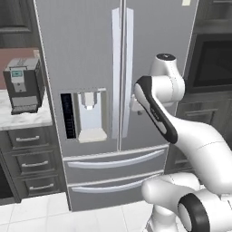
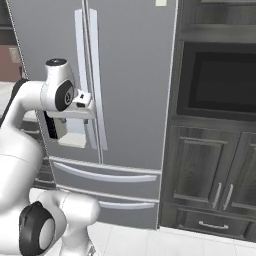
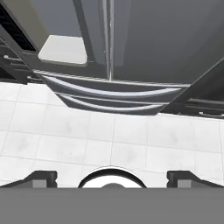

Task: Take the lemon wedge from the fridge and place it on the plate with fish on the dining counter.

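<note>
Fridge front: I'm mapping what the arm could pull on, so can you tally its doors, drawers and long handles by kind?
On the fridge, all shut:
Upper doors: 2
Vertical door handles: 2
Lower drawers: 2
Drawer handles: 2
Total: 8
The open gripper holds nothing.

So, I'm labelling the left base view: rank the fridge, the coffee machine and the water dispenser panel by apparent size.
1. fridge, by far the largest.
2. water dispenser panel.
3. coffee machine, close to the panel, so that order is unsure.
</note>
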